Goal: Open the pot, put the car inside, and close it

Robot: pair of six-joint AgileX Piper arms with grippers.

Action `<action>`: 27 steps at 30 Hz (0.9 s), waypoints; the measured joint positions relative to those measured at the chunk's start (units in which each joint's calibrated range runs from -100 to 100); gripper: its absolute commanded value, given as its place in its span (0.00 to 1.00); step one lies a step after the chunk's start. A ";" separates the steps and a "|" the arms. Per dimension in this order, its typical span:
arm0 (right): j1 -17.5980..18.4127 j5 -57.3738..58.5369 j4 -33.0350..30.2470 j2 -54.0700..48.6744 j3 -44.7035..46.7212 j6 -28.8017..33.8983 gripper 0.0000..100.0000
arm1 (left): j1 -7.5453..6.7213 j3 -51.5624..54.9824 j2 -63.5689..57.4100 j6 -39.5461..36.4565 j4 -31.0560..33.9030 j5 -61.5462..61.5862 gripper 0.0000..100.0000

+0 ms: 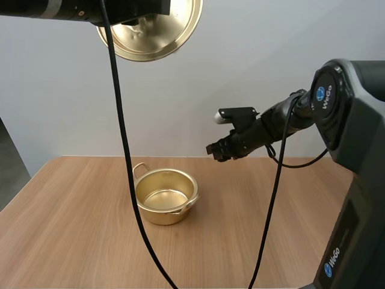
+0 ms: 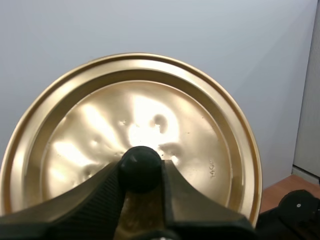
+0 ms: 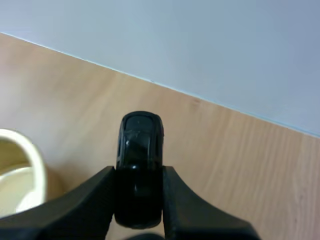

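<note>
The wooden table (image 1: 72,241) spans the lower half of the high view. The right arm (image 1: 283,120) enters from the right edge and stretches leftward, nearly level, ending mid-frame above the table and to the right of the pot. The left arm (image 1: 60,9) lies along the top edge. Its left jaws pinch the black knob (image 2: 140,167) of the golden lid (image 1: 156,36), held high at upper left and tilted on edge. The open pot (image 1: 162,215) stands low centre on the table. The right jaws are closed snugly on the small black car (image 3: 139,165), which is in the air beside the pot's rim.
</note>
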 measured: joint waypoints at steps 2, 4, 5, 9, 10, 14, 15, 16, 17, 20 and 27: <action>0.83 4.83 2.49 -4.09 1.41 -2.78 0.00 | 0.00 0.00 0.00 0.00 0.00 -1.25 0.00; 1.95 9.79 3.92 -7.07 2.97 -5.60 0.00 | 0.00 0.00 0.00 0.00 -0.63 -1.43 0.00; 2.68 12.65 4.18 -8.19 4.06 -7.17 0.00 | 0.00 0.00 0.00 0.00 -0.88 -1.43 0.00; 5.94 23.15 3.01 -8.74 7.42 -12.98 0.00 | 0.00 0.00 0.00 0.00 -1.11 -1.43 0.00; 6.82 25.78 2.75 -7.99 7.76 -13.73 0.00 | 0.00 0.00 0.00 0.00 -1.11 -1.43 0.00; 9.06 30.86 -0.65 -5.00 8.05 -14.76 0.00 | 0.00 0.00 0.00 0.00 -0.75 -0.31 0.00; 9.15 31.28 -0.78 -4.64 8.05 -14.22 0.10 | 0.00 0.00 0.00 0.00 -0.61 0.03 0.00; 9.21 31.28 -0.78 -4.33 8.05 -13.78 0.24 | 0.00 0.00 0.17 0.00 -0.61 0.26 0.00; 9.21 30.23 -0.31 -4.04 8.05 -13.65 0.45 | 0.00 0.00 0.15 0.00 -0.61 0.47 0.00; 9.21 24.38 1.31 -3.32 8.05 -13.87 0.75 | 0.00 0.25 0.50 0.00 -1.03 0.26 0.00; 8.48 10.92 -0.87 -3.32 8.05 -11.40 0.00 | 0.00 1.35 2.66 -0.48 1.99 5.20 0.00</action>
